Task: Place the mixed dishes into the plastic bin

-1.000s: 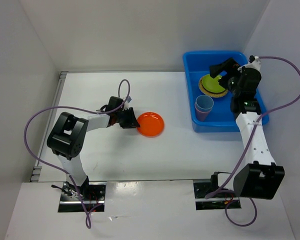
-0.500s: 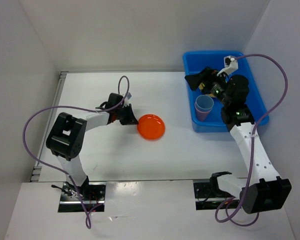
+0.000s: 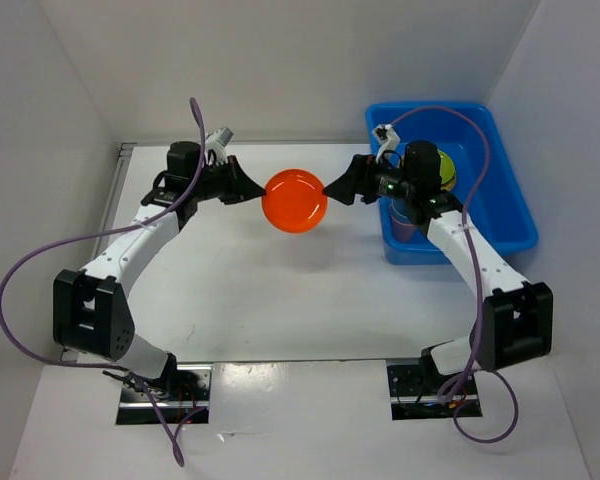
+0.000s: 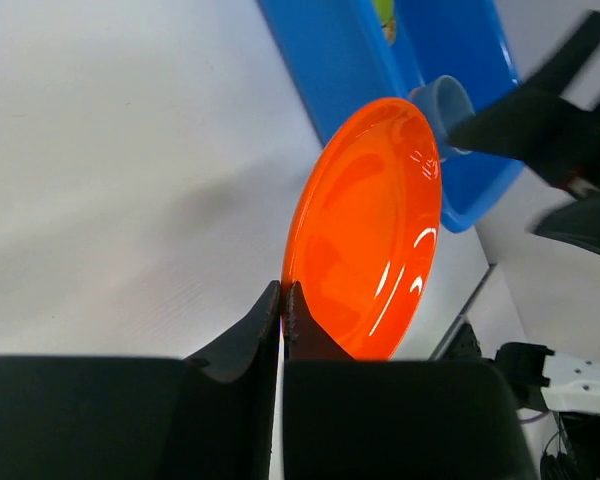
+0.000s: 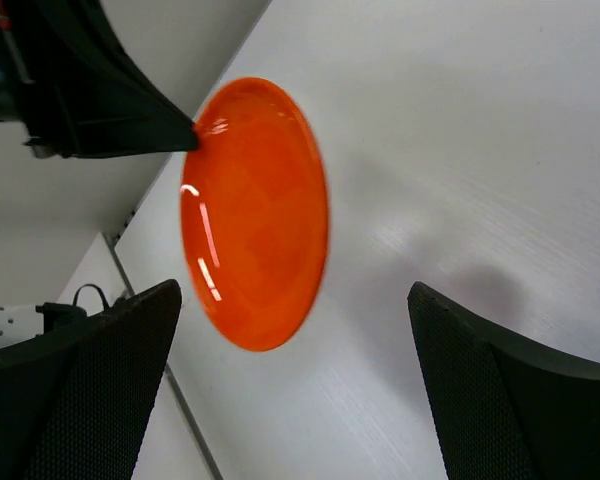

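Note:
My left gripper (image 3: pixel 257 190) is shut on the left rim of the orange plate (image 3: pixel 294 200) and holds it tilted above the table, left of the blue bin (image 3: pixel 500 215). In the left wrist view the jaws (image 4: pixel 282 298) pinch the plate's (image 4: pixel 370 220) edge. My right gripper (image 3: pixel 336 187) is open and empty at the plate's right edge. In the right wrist view the plate (image 5: pixel 255 210) lies just ahead of my gripper's (image 5: pixel 292 292) spread fingers. A lime green plate (image 3: pixel 450 170) and a blue cup (image 4: pixel 443 98) sit in the bin, mostly hidden by the right arm.
The bin's near-left wall (image 4: pixel 330 70) lies just beyond the held plate. White walls close in the table at the back and both sides. The left gripper (image 5: pixel 100 100) shows in the right wrist view, behind the plate.
The left arm has lifted the orange plate off the table. The right arm has swung out of the bin leftwards to the plate.

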Controlling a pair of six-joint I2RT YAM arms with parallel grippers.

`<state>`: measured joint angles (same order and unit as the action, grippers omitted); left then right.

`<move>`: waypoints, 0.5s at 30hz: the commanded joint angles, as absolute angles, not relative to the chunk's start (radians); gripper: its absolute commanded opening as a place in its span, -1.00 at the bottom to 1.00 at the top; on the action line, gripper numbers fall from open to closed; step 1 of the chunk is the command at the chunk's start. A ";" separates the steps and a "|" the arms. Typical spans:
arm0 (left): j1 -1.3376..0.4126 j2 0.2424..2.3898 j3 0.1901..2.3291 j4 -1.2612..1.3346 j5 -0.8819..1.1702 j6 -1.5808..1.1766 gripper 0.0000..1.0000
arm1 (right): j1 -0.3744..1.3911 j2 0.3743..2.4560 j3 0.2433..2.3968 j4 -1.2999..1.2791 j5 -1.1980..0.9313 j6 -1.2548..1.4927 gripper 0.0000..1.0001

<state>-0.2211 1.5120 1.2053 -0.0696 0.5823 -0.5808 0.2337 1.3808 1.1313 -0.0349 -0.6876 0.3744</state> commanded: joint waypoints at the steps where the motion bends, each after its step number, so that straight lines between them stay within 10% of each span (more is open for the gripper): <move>1: -0.212 1.451 1.244 -0.092 0.663 -0.578 -1.00 | 0.244 1.442 1.219 -0.083 -0.784 0.325 0.98; 12: -0.202 1.417 1.241 -0.058 0.741 -0.603 -1.00 | 0.302 1.512 1.252 -0.081 -0.819 0.307 0.95; 15: -0.213 1.427 1.241 -0.049 0.755 -0.603 -1.00 | 0.328 1.554 1.252 -0.072 -0.845 0.307 0.59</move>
